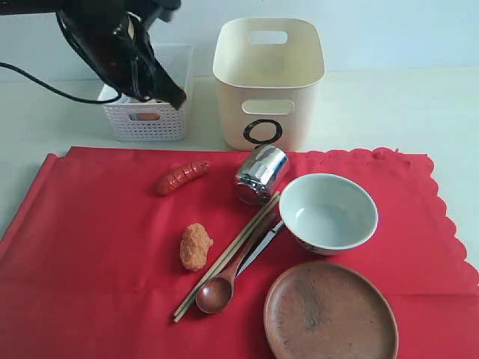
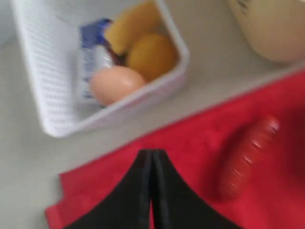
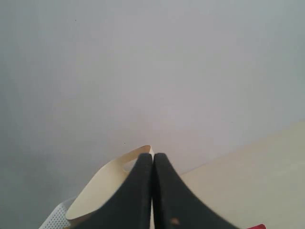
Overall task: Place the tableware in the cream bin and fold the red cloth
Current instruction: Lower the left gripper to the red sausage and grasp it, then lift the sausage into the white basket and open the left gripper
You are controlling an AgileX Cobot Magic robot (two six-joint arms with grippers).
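Up in the exterior frame's upper left, the left gripper (image 1: 178,99) hangs before the white lattice basket (image 1: 150,127), jaws clenched on nothing; the right gripper (image 3: 152,155) is likewise pressed closed and empty. Centre to lower right, the shiny steel cup (image 1: 262,173), white bowl (image 1: 328,213), brown round plate (image 1: 329,310), brown wooden spoon (image 1: 217,292), wooden chopsticks (image 1: 224,258) and slim metal-handled utensil (image 1: 262,247) lie on the flat bright red cloth (image 1: 97,247), below the tall cream plastic bin (image 1: 299,112).

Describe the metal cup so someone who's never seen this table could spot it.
Find the big red cloth, then the tall cream bin at its far edge. Just in front of the bin's black ring mark lies the steel cup, tipped on its side. Its mirror-bright rounded body sets it apart from the white bowl beside it.
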